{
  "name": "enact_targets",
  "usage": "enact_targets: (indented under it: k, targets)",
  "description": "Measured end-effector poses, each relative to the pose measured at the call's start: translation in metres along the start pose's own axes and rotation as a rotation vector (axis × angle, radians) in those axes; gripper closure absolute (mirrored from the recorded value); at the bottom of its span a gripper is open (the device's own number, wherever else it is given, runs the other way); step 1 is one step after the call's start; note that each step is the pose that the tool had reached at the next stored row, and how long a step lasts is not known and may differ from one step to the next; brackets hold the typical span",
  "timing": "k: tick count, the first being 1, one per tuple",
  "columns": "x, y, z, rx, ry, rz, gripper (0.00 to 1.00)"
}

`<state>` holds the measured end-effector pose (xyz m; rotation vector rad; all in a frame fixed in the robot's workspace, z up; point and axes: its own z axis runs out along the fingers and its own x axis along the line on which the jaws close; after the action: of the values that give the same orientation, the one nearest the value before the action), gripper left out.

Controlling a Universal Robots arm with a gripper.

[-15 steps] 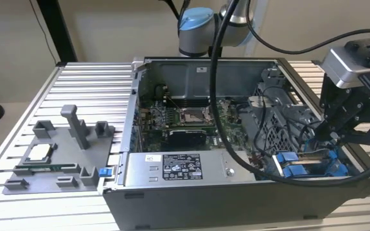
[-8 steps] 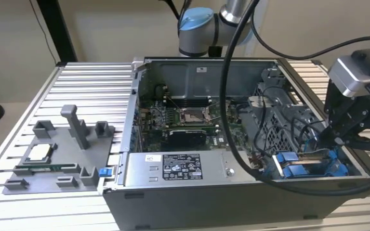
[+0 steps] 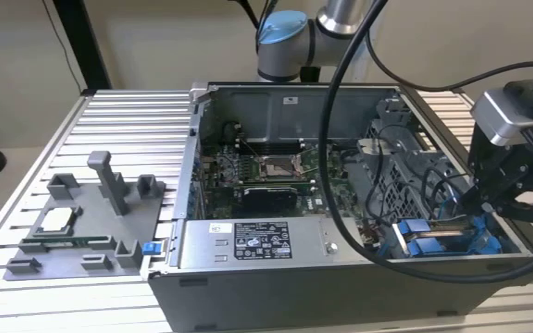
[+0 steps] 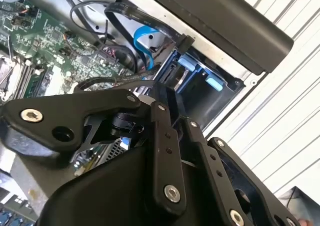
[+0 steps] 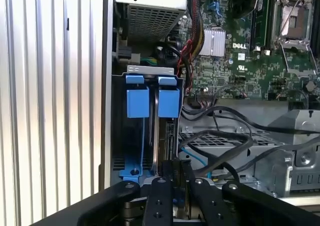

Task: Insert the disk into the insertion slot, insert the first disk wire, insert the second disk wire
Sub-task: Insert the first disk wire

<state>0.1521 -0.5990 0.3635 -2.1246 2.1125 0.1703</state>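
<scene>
A: Where's the disk (image 5: 166, 136)?
B: On edge inside the slot (image 5: 150, 69), blue clip (image 5: 168, 98) at its far end. A second blue clip (image 5: 137, 98) sits just beside it.
A: And the slot in the case (image 3: 276, 291)?
B: Near corner, at the exterior view's right, next to the cage (image 5: 260, 161).
A: And the gripper (image 5: 178, 170)?
B: Right at the disk's near end. Jaws almost together with a black cable's end between them, so I read it as gripping the cable.
A: Axis?
B: Disk's long axis runs straight away from the jaws, down the slot's rails toward the blue clip. Jaws, disk and slot are in line; no skew that I can see.
A: Seated?
B: Can't tell. Most of its length looks in, my judgement only.
A: The wires (image 5: 240, 116)?
B: Black ones loose over the cage, near the disk; can't tell if any is plugged into it. The board (image 5: 240, 60) lies beyond. Case stands on the slatted table (image 3: 109, 118).
</scene>
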Motion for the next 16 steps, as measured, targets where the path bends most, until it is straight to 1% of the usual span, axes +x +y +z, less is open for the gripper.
enact_targets:
  k: [3, 5, 7, 9, 10, 13, 16]
  targets:
    - [-0.0009, -0.0005, 0.0026, -0.0056, 0.0050, 0.007, 1.00]
    - [-0.0017, -0.0007, 0.0045, -0.0064, 0.0106, 0.010, 1.00]
    - [-0.0027, -0.0012, 0.0065, -0.0064, 0.0185, 0.013, 1.00]
    - [-0.0039, -0.0017, 0.0082, -0.0061, 0.0287, 0.014, 1.00]
    - [-0.0048, -0.0021, 0.0094, -0.0060, 0.0327, 0.015, 1.00]
    - [-0.0086, -0.0029, 0.0125, -0.0057, 0.0382, 0.016, 1.00]
    - [-0.0100, -0.0030, 0.0144, -0.0051, 0.0408, 0.020, 1.00]
